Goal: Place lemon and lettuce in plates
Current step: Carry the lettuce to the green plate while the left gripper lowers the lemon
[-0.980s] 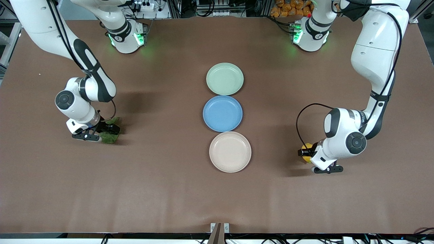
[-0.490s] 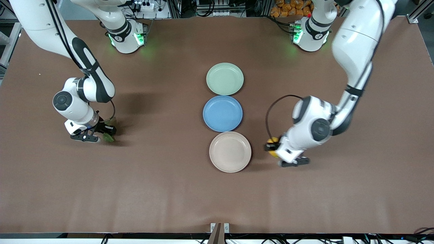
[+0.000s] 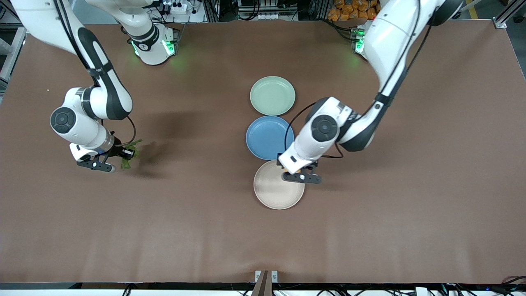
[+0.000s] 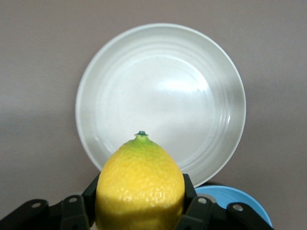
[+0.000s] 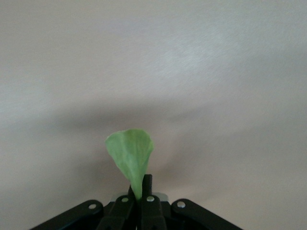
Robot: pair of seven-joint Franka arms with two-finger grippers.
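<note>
My left gripper [image 3: 284,166] is shut on the lemon [image 4: 140,184], a bright-yellow fruit with its nub pointing away from the wrist. It holds the lemon over the edge of the beige-white plate [image 3: 273,193] that lies beside the blue plate; this plate also shows in the left wrist view [image 4: 163,91]. In the front view the hand hides almost all of the lemon. My right gripper [image 3: 124,154] is shut on the lettuce [image 3: 125,163] over bare table toward the right arm's end. The leaf [image 5: 129,153] sticks out from between the fingers. The mint-green plate [image 3: 272,95] is empty.
A blue plate [image 3: 265,137] lies between the mint and beige plates, in a row down the table's middle; its rim shows in the left wrist view [image 4: 240,203]. The left arm's forearm reaches across over the table beside the mint and blue plates.
My left gripper has carried the lemon from the left arm's end of the table to over the beige plate. My right gripper has risen a little with the lettuce.
</note>
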